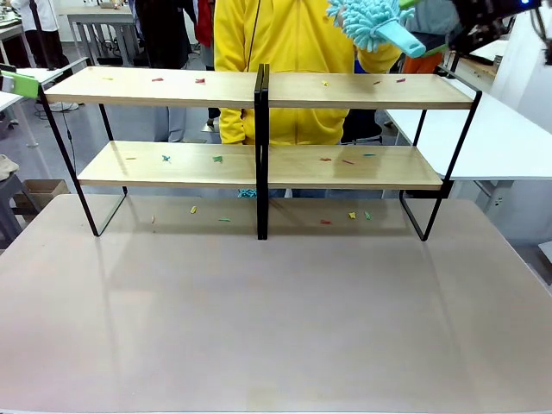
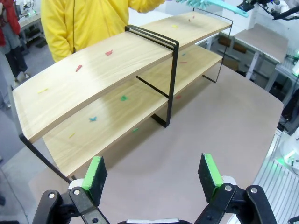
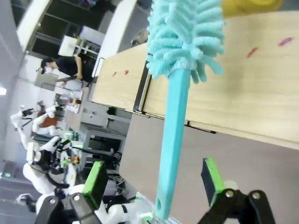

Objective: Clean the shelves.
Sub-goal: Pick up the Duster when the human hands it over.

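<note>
Looking across the pale table [image 1: 259,328], you see the two-tier light-wood shelves on a black frame [image 1: 155,86] standing at its far side, coloured scraps [image 1: 200,80] on both boards. Your right gripper [image 3: 153,176] gapes wide, with the handle of the fluffy teal duster [image 3: 187,28] running between its fingers, touching neither. Your left gripper [image 2: 152,170] gapes wide and empty near the shelves' left end.

Lab, white worktables [image 1: 509,129] all around
</note>
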Tool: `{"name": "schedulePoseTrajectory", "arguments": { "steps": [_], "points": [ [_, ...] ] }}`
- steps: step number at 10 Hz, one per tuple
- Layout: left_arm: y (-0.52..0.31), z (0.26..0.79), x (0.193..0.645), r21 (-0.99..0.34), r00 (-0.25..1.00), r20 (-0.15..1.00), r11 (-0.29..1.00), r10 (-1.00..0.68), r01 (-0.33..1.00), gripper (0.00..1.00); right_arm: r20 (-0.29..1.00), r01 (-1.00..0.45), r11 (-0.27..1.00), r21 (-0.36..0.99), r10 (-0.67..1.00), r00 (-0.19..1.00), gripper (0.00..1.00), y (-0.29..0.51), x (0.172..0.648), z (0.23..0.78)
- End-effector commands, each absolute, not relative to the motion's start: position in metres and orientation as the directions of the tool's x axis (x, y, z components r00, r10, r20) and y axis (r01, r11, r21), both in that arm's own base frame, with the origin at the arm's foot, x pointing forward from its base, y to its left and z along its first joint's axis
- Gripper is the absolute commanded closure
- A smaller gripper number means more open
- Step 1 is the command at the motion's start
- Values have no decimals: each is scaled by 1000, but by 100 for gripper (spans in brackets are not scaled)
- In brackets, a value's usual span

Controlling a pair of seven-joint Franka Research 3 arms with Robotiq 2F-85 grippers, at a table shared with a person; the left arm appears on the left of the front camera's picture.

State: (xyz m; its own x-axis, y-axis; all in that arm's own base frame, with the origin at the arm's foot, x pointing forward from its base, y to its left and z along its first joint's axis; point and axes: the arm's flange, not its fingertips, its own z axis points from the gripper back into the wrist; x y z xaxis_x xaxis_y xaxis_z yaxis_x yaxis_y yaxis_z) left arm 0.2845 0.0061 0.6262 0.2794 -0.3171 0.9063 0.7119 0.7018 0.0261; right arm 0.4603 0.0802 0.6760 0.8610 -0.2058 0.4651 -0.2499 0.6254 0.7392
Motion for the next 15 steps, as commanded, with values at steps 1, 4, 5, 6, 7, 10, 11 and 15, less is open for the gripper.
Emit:
{"name": "schedulePoseTrajectory", "arguments": {
  "steps": [1, 4, 5, 6, 7, 10, 11, 15],
  "points": [
    [5, 626, 285, 29, 275, 908, 702, -316, 711, 0, 443, -237, 600, 764, -222, 869, 0, 79, 468, 682],
    [5, 626, 285, 29, 275, 908, 702, -316, 711, 0, 433, -231, 603, 764, -213, 876, 0, 81, 469, 678],
    [5, 626, 285, 29, 275, 908, 702, -316, 711, 0, 424, -222, 606, 764, -212, 880, 0, 84, 473, 675],
    [5, 626, 285, 29, 275, 908, 702, -316, 711, 0, 421, -217, 598, 771, -224, 879, 0, 86, 477, 673],
    [5, 626, 285, 29, 275, 908, 702, -316, 711, 0, 428, -218, 581, 784, -253, 868, 11, 86, 479, 671],
    [5, 626, 285, 29, 275, 908, 702, -316, 711, 0, 437, -219, 572, 790, -276, 856, 100, 89, 487, 665],
    [5, 626, 285, 29, 275, 908, 702, -316, 711, 0, 438, -216, 574, 790, -281, 854, 100, 91, 490, 663],
    [5, 626, 285, 29, 275, 908, 702, -316, 711, 0, 441, -197, 590, 783, -303, 845, 100, 91, 497, 655]
  ]
}}
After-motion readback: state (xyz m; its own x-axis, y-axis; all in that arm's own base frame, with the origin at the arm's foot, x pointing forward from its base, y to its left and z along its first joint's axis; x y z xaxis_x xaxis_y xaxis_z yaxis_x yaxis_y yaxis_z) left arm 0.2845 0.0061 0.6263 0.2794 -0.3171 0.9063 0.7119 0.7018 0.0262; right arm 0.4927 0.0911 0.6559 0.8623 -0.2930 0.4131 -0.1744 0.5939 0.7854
